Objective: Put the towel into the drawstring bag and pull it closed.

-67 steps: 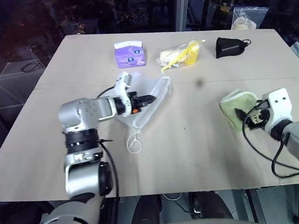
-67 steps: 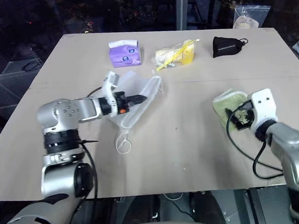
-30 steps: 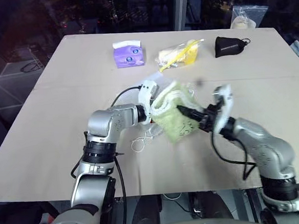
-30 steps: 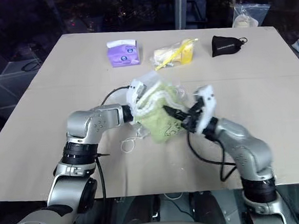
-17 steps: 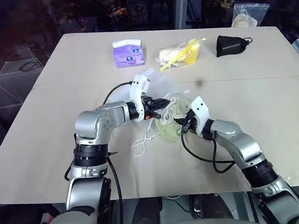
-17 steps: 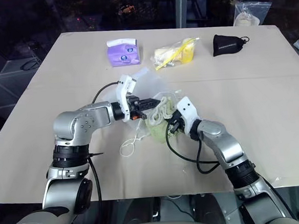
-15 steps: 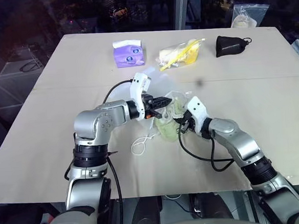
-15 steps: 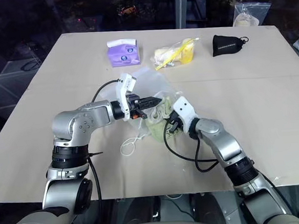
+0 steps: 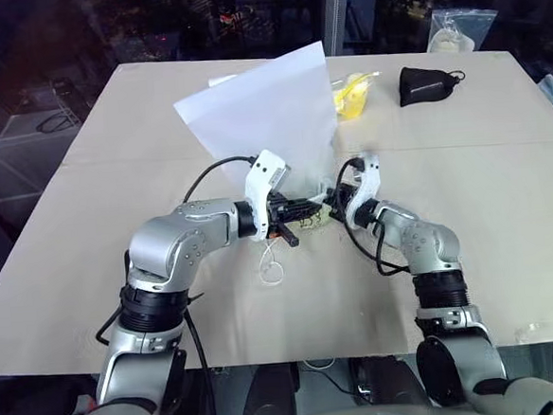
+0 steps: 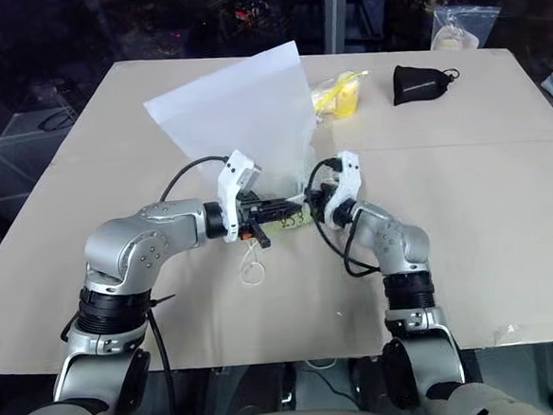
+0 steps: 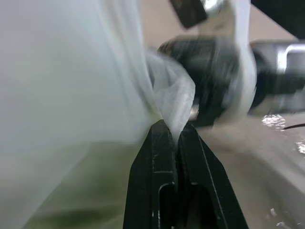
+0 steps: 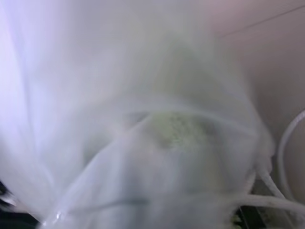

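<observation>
The drawstring bag (image 9: 265, 113) stands raised above the middle of the table (image 9: 504, 201) as a flat, translucent white sheet, its closed bottom edge tipped up and away toward the far side and its gathered mouth low between the two grippers, so its long axis runs from the mouth near the robot up and back over the table. A thin white cord loop (image 9: 272, 265) hangs from the mouth onto the tabletop. The towel (image 12: 178, 130) shows as a pale yellow-green mass behind the sheer fabric, low in the bag near the mouth; from the head views only a small greenish patch with dark marks (image 9: 308, 220) is seen between the grippers. The left wrist view adds what the head views cannot: the left gripper (image 11: 173, 131) has its two black fingers clenched together on a fold of the bag's fabric at the mouth. The right gripper (image 9: 338, 210) sits just beside the mouth, facing the left one; its fingers are hidden by the fabric, so what it grasps cannot be told. The right wrist view looks through the sheer cloth at the green towel.
</observation>
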Available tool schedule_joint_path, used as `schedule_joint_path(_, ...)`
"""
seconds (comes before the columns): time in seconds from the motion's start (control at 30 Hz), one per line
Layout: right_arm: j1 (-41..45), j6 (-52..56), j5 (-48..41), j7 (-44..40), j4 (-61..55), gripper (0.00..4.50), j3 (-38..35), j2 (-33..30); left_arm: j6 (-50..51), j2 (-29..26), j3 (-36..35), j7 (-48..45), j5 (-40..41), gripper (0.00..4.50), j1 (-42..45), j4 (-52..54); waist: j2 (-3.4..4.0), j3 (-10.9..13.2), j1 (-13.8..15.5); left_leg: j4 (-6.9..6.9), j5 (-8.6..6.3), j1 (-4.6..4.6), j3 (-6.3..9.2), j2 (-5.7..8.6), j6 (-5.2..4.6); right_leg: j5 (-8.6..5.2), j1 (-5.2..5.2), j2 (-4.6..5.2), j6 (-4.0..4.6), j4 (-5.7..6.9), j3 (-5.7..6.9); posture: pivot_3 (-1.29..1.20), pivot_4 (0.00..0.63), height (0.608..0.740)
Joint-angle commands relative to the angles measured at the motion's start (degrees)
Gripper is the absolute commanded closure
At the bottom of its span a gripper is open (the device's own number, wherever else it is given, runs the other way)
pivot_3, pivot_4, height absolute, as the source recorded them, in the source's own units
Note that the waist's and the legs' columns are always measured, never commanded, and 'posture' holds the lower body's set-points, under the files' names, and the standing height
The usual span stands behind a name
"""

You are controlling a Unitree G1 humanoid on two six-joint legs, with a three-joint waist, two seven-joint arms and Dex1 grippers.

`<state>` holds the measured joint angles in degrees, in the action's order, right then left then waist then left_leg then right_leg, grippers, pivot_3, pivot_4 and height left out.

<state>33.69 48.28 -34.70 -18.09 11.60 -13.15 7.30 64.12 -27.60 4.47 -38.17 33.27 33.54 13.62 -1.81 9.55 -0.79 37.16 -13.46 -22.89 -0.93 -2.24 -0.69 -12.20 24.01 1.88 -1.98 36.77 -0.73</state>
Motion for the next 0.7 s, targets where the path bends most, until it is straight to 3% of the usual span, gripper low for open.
schedule_joint_path(0.03,2.89,-4.41,-5.05,1.06,5.52,4.48,-5.16,3.55,-0.36,1.02,-1.59,1.05,0.32,4.50,1.36,-1.89,0.00,0.00,-0.13,-0.02,-0.01,-0.01,-0.03,0.00,0.00,-0.01,0.02,0.00,-0.02,-0.02,-0.03,0.00,0.150,0.740)
schedule_joint_path(0.1,3.85,-7.25,-6.19,1.41,8.90,4.48,-6.29,4.51,-0.49,1.50,-2.06,1.63,0.28,4.50,1.92,-3.22,0.00,0.00,-0.21,-0.04,-0.01,-0.01,-0.06,0.01,-0.01,-0.02,0.03,0.00,-0.04,-0.03,-0.05,0.00,0.150,0.740)
schedule_joint_path(0.17,2.64,-10.06,-3.18,-1.37,8.86,4.48,-1.10,3.88,1.50,3.17,-5.01,3.33,1.66,4.50,4.12,-6.37,0.00,0.00,-0.33,-0.05,-0.01,0.02,-0.06,0.01,-0.01,-0.02,0.03,-0.01,-0.04,-0.02,-0.05,0.00,0.150,0.740)
schedule_joint_path(0.23,1.65,-12.52,0.50,-0.49,8.21,3.50,2.96,2.94,2.04,3.77,-6.39,4.06,1.85,4.50,5.69,-8.47,0.01,0.01,-0.48,-0.03,-0.01,0.04,-0.02,0.00,-0.01,-0.02,0.02,-0.04,-0.05,0.00,-0.02,0.00,0.150,0.740)
schedule_joint_path(0.3,-0.95,-13.37,4.66,-1.57,2.67,2.78,9.04,0.16,2.52,4.23,-7.90,4.67,2.00,4.50,7.22,-10.66,0.02,0.01,-0.92,0.00,0.00,0.06,-0.01,0.00,-0.02,-0.02,0.03,-0.07,-0.06,0.04,-0.05,0.00,0.150,0.740)
schedule_joint_path(0.33,-2.14,-12.88,5.23,-2.11,-0.14,2.13,10.69,-0.75,2.78,4.46,-8.61,4.93,2.15,4.50,7.84,-11.66,0.03,0.02,-0.98,0.00,0.00,0.08,-0.01,0.00,-0.01,-0.02,0.02,-0.07,-0.06,0.06,-0.06,0.00,0.150,0.740)
schedule_joint_path(0.5,-7.62,-11.35,10.25,-1.52,-11.65,2.13,17.01,-7.09,2.75,4.71,-9.50,4.83,1.81,4.50,9.70,-14.36,0.03,0.03,-1.18,-0.02,-0.01,-0.06,-0.04,0.03,0.00,-0.03,0.08,0.00,-0.07,0.01,-0.08,0.00,0.150,0.740)
schedule_joint_path(0.63,-8.63,-11.10,13.38,-0.16,-12.60,2.13,19.72,-8.51,2.50,4.44,-8.31,3.80,1.78,4.50,9.70,-13.82,0.02,0.03,-1.34,-0.06,-0.01,-0.12,-0.05,0.04,0.01,-0.06,0.18,0.03,-0.12,0.01,-0.10,0.00,0.150,0.740)
schedule_joint_path(0.7,-7.57,-13.24,15.64,-0.83,-9.52,2.84,21.68,-8.29,2.93,4.53,-7.55,3.29,2.06,4.50,9.17,-12.46,0.02,0.03,-1.45,-0.09,-0.01,-0.08,-0.05,0.03,0.01,-0.06,0.19,-0.01,-0.11,0.04,-0.11,0.00,0.150,0.740)
